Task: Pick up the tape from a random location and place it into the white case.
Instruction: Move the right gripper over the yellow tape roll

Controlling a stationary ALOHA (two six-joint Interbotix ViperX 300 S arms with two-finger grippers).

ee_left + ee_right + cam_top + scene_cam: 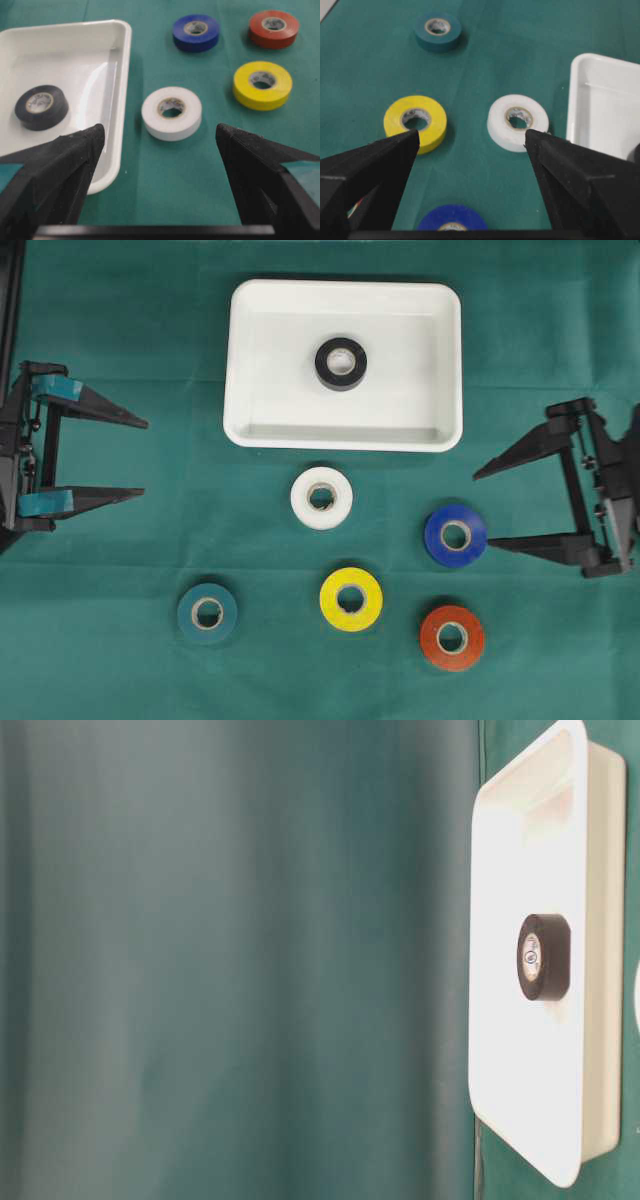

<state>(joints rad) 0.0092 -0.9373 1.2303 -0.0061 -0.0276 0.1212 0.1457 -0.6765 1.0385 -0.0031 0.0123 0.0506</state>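
The green cloth-covered worktop (120,660) carries the shallow white rectangular plastic case (250,360). A black tape roll (341,363) lies flat inside it, near the middle. Left gripper (140,458) and right gripper (482,508) hover at the sides, jaws spread wide, empty. White (321,498), blue (455,535), yellow (351,598), red (452,637) and teal (207,613) tape rolls lie below the case.

No legible text, brand, number or sign in any view. Inner cardboard core of black tape roll (41,106) in white case (112,100) carries faint dark print; too small and blurred to read in left wrist view, likewise in table-level view. Cores of white roll (172,113), yellow roll (262,85), blue roll (196,32) and red roll (273,29) show similar smudged marks, illegible. Case itself unmarked where visible.
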